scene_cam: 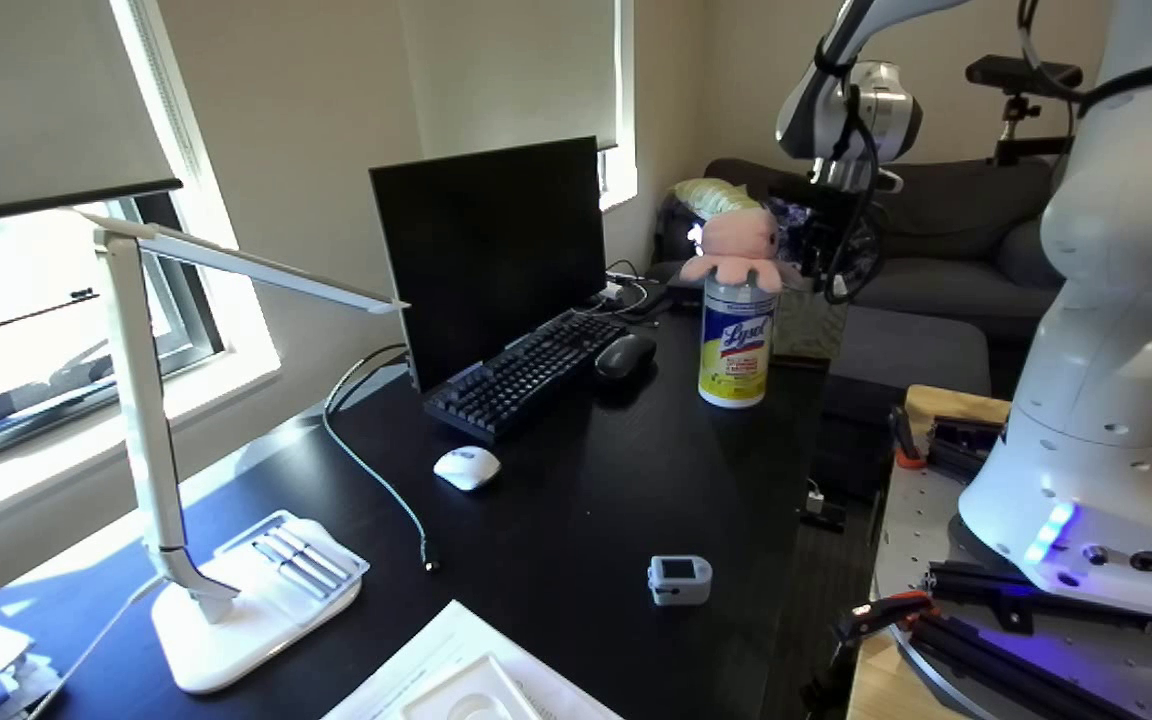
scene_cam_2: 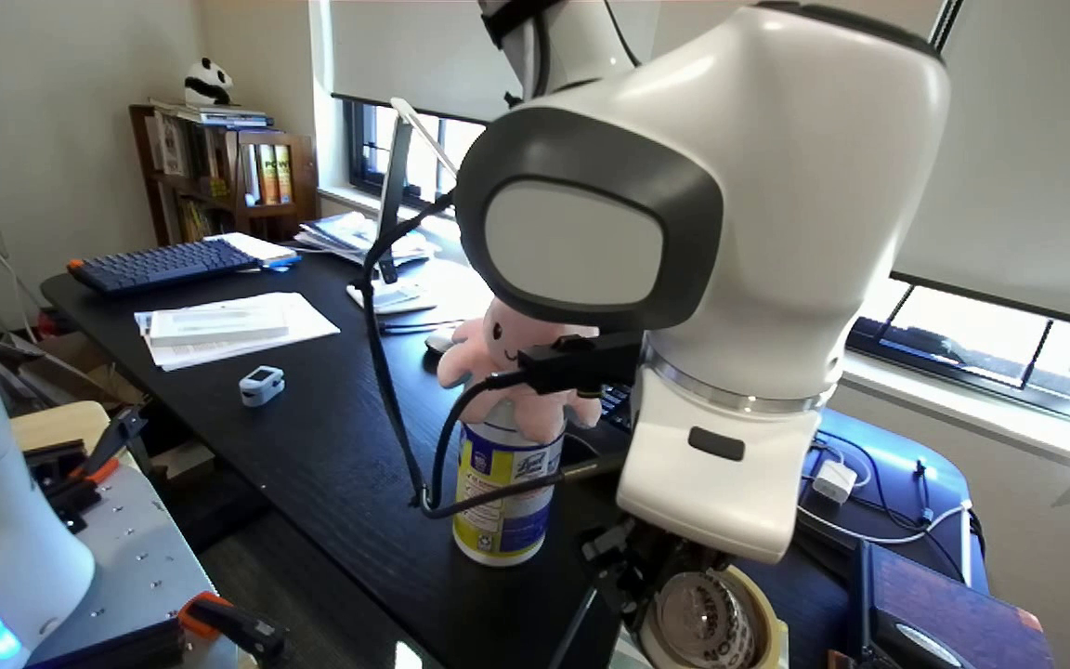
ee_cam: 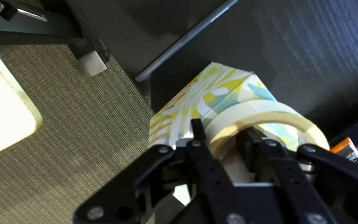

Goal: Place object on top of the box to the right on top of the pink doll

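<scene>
The pink doll [scene_cam: 736,240] is an octopus plush. It sits on top of the white-and-yellow canister [scene_cam: 734,350], and also shows in an exterior view [scene_cam_2: 470,351] partly behind the arm. The box [scene_cam: 804,325] stands beside the canister; the wrist view shows a leaf-patterned box [ee_cam: 194,101]. A pale tape roll [ee_cam: 259,107] lies at the box's top, and its rim [scene_cam_2: 760,604] shows in an exterior view. My gripper [ee_cam: 221,133] straddles the roll's wall, one finger outside and one inside the ring. Whether the fingers press on it cannot be seen.
A monitor [scene_cam: 496,250], keyboard [scene_cam: 536,365] and black mouse [scene_cam: 624,357] stand beside the canister. A white mouse [scene_cam: 467,467], a small white device [scene_cam: 680,580] and a lamp [scene_cam: 151,400] are along the black desk. The desk edge runs close to the box.
</scene>
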